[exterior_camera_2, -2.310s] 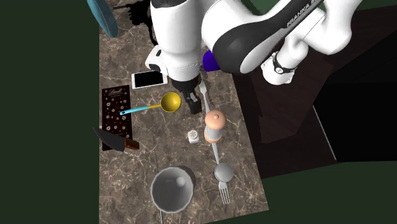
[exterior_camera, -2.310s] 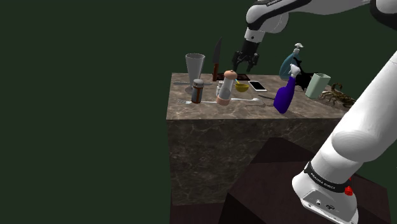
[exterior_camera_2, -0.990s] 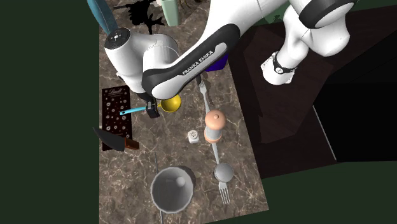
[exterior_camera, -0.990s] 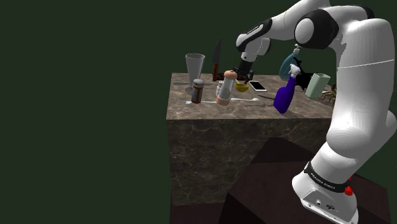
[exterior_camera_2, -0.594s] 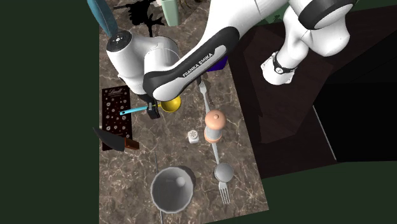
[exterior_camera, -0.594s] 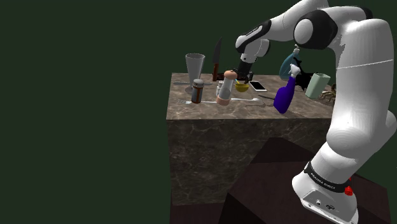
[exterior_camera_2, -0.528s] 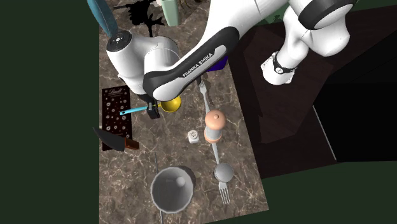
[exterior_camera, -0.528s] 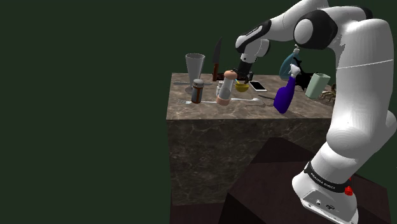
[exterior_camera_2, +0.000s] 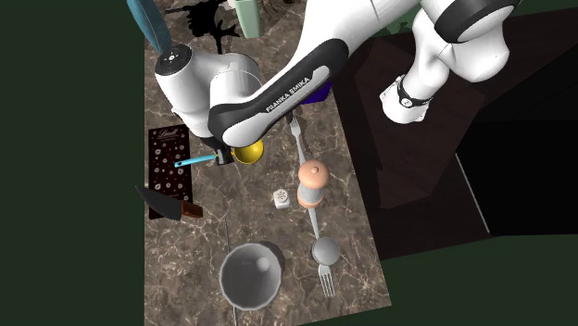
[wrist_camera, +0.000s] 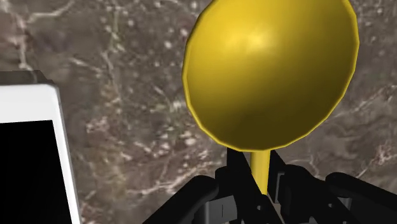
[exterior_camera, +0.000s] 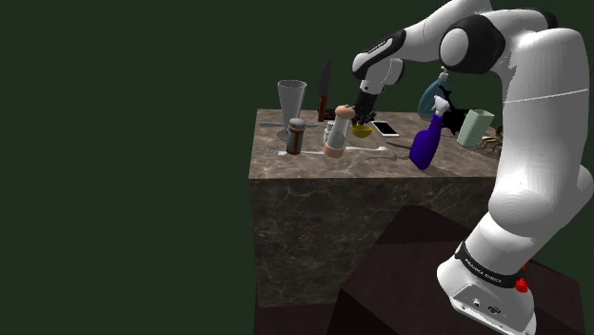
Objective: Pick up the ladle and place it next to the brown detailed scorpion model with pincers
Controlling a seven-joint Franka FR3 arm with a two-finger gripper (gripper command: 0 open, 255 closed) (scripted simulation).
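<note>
Pincer (wrist_camera: 259,177) clamps ladle (wrist_camera: 270,70) neck (yellow bowl).

Ladle (wrist_camera: 270,70): glossy yellow bowl and neck, light blue handle. Desk (exterior_camera_2: 185,250): brown marble pattern with pale veins. Phone (wrist_camera: 32,159): white frame, black screen. Box (exterior_camera_2: 167,185): dark brown, rows of pale dots. Spray bottle (exterior_camera: 425,143): deep blue body, white head. Mug (exterior_camera: 474,127): pale green. Jaws: black. Arm (exterior_camera: 533,143): white, dark joints.
</note>
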